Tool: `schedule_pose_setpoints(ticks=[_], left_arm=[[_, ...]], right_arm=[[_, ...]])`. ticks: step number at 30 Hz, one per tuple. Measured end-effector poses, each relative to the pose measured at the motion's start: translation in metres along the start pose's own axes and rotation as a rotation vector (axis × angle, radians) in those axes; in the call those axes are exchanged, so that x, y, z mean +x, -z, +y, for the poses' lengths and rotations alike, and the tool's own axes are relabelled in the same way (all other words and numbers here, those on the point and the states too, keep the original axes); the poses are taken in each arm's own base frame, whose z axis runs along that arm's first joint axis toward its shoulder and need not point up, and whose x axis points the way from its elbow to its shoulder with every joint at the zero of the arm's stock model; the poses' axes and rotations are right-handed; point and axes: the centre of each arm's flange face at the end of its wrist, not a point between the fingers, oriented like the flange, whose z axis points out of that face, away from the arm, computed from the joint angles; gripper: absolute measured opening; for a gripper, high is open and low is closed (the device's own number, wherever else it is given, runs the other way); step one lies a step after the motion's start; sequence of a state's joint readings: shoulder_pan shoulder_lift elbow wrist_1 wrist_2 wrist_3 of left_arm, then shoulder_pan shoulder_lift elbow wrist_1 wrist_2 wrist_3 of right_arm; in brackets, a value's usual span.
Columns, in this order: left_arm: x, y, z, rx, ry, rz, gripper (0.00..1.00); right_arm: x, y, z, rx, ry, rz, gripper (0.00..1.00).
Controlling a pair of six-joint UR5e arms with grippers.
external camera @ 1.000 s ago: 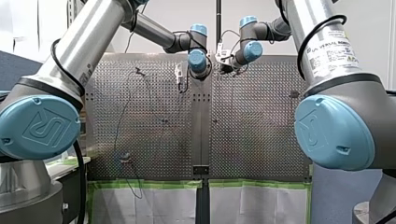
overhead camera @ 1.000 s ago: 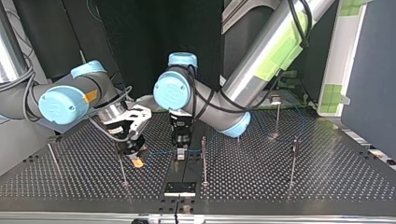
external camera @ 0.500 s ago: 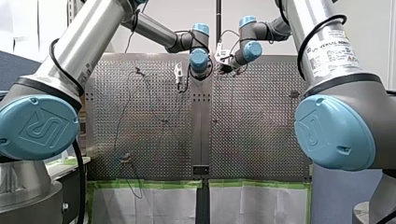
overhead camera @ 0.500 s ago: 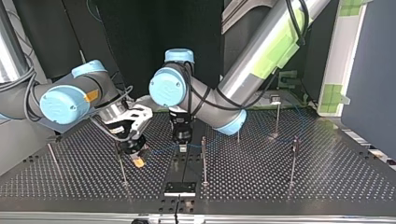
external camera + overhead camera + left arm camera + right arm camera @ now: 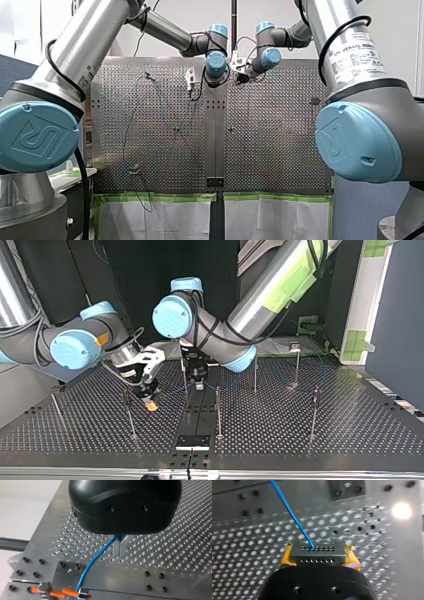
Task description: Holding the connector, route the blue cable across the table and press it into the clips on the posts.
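Blue cable [image 5: 292, 515] is seen running straight out ahead of the right gripper [image 5: 319, 552], whose yellow-padded fingers [image 5: 287, 556] are clamped on either side of the connector [image 5: 312, 556]. The cable enters the connector's face between them. In the left wrist view the left gripper [image 5: 121, 552] is shown with its metal fingers [image 5: 117, 547] closed together on the cable. It issues from between them near their roots and falls away ahead of them toward the connector.

The short run between the two grippers is judged the weak point. If the grippers are drawn apart faster than cable is let through the metal fingers, the wire may be strained at the connector or dragged out of the pinch. Posts [image 5: 218, 412] stand on the table [image 5: 300, 430] close beside both sets of fingers in the top view, so a post could be struck, or the cable snagged on it below its clip [image 5: 315, 391].

No container is shown. The clips alone are meant to receive anything, and whether any cable is seated in them cannot be told.
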State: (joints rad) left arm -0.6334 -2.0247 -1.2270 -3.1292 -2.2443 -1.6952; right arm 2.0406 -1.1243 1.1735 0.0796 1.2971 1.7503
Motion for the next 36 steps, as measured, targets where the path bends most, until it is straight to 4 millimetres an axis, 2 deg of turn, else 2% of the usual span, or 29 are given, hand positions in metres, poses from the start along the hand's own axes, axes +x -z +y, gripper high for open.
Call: schedule_pose_setpoints(ticks=[6,17,24,36], left_arm=[[0.006,0.009,0.003,0.002,0.03,-0.018,0.0],[0.042,0.013,0.003,0.072,0.037,-0.011,0.0],[0.066,0.011,0.008,0.112,0.038,-0.003,0.0],[0.129,0.001,0.025,0.153,0.021,0.036,0.0]], right_arm=[[-0.022,0.004,0.003,-0.01,0.003,-0.042,0.0],[-0.048,0.024,0.006,-0.034,0.011,-0.095,0.0],[-0.074,0.031,0.011,-0.056,0.027,-0.12,0.0],[-0.121,0.046,0.022,-0.118,0.055,-0.19,0.0]])
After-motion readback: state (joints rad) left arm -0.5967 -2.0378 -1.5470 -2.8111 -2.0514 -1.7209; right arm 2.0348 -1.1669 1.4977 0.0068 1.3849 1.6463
